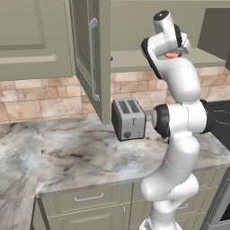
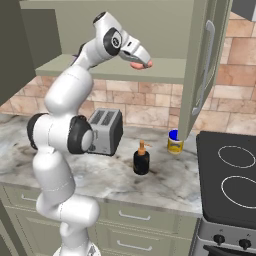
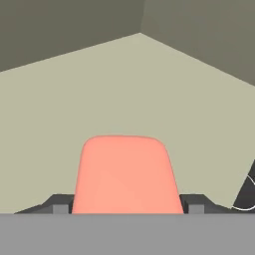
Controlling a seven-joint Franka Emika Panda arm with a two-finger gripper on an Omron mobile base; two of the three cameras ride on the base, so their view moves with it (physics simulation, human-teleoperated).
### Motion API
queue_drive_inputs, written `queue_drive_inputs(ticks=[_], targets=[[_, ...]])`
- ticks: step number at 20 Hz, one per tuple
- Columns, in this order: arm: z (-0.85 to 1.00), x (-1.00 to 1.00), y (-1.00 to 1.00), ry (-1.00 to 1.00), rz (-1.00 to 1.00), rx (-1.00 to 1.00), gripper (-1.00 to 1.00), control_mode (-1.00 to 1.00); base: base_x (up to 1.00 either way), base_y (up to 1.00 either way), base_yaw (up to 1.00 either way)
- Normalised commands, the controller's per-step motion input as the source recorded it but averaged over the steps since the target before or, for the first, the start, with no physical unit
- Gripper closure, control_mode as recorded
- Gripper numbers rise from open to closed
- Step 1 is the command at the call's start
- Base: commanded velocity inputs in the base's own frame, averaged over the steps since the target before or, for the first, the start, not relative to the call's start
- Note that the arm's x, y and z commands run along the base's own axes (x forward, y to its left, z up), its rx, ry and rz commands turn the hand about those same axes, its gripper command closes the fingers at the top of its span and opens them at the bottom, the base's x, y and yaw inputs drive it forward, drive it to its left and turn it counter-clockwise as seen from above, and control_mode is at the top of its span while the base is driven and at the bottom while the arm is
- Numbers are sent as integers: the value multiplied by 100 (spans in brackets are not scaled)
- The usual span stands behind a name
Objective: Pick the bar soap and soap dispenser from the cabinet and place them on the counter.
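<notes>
Left view: gripper (image 1: 173,53) at cabinet (image 1: 90,54) shelf, soap (image 1: 171,55) at its tip.
Right view: dispenser (image 2: 141,159) already on table (image 2: 165,182); half done.
Hand view: fingers (image 3: 60,205) spread, soap between, prob. gripped; needs placing.

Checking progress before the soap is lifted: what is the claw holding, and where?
The claw sits astride the bar soap at its long sides; a firm grip cannot be told.
</notes>
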Motion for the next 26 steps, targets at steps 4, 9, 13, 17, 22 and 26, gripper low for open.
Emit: queue_drive_inputs(ticks=[4, 9, 13, 17, 22, 26], targets=[[0, -51, 0, 0, 0, 0, 100, -100, 0, 0, 0], [2, -72, 0, -2, 0, 0, 100, -100, 0, 0, 0], [2, -83, 0, -4, 0, 0, 100, -100, 0, 0, 0], [0, -90, 4, -6, 0, 0, 100, -100, 0, 0, 0], [-4, -89, 21, -6, 0, 0, 100, -100, 0, 0, 0], [-20, -80, 27, -2, 0, 0, 100, -100, 0, 0, 0]])
